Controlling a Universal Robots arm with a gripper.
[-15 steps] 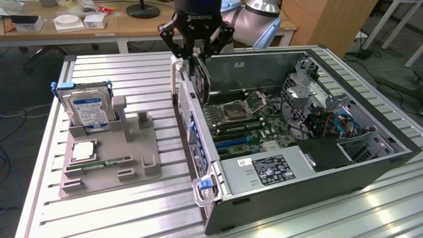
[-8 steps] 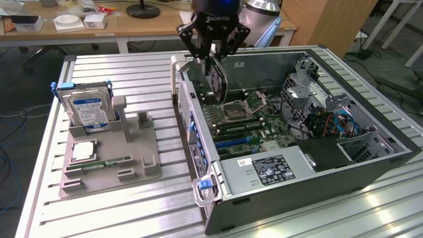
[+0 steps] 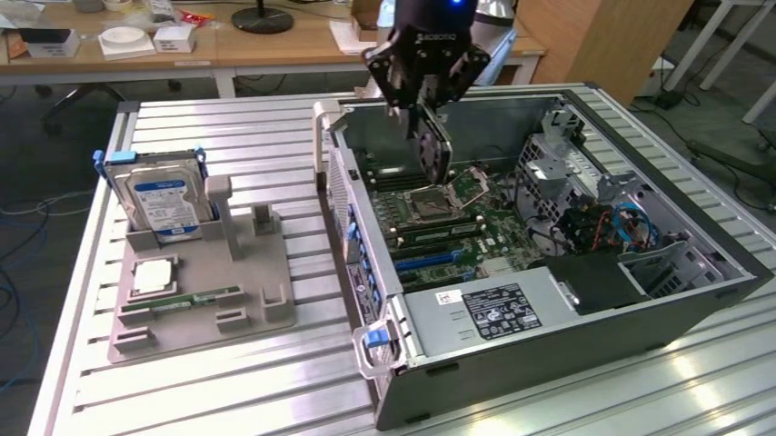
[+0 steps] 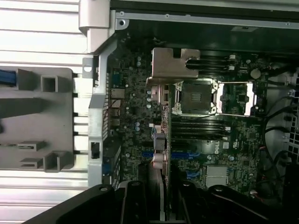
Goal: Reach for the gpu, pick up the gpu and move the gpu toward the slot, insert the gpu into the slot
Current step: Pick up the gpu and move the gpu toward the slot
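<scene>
The end effector (image 3: pixel 424 111) hangs over the open computer case (image 3: pixel 715 245), its two fingers pinching the gpu (image 3: pixel 434 145) by the upper edge. The card hangs upright, long side pointing down, with its lower end above the green motherboard (image 3: pixel 485 222) near the square silver processor socket (image 3: pixel 433 202) and clear of the board.

In the wrist view the end effector (image 4: pixel 161 205) grips the gpu (image 4: pixel 159 182) edge-on, so the card reads as a thin strip running out over the board. The slot (image 4: pixel 184 154) shows as a blue strip that passes beneath the card's edge; in the exterior view the slot (image 3: pixel 424 260) lies on the board nearer the camera than the card, between the socket and the grey power supply (image 3: pixel 485 309), and nothing sits in it.

To the exterior view's left, a grey holder (image 3: pixel 200 300) rests on the slatted tabletop (image 3: pixel 218 136) beside the case. A silver hard drive (image 3: pixel 164 202) with a blue label stands upright in it, and a narrow green memory stick (image 3: pixel 194 298) lies flat on it.
</scene>
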